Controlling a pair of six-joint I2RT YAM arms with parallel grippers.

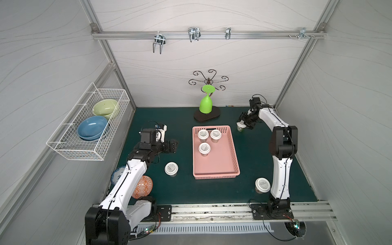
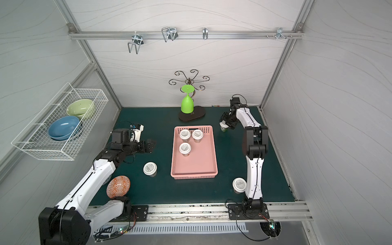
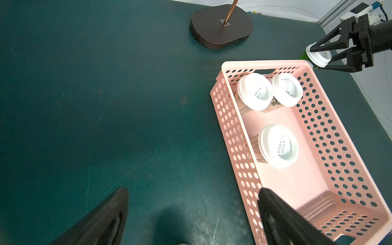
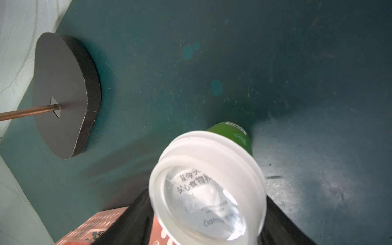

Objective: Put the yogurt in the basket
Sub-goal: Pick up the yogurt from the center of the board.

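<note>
Green white-lidded yogurt cup beside pink perforated plastic basket; your right hand straddles its lid for lifting, clench uncertain. Left hand released, clear.

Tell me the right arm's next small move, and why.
Probably close the right gripper firmly on the green yogurt cup: its jaws flank the cup, a firm grip isn't evident, and the cup is outside the pink basket.

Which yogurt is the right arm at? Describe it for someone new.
Start at the pink basket, centre of scene. Just outside its far right corner stands a white-lidded yogurt cup, the right gripper with its jaws either side of the lid. It's the only cup with green sides and jaws around it.
</note>
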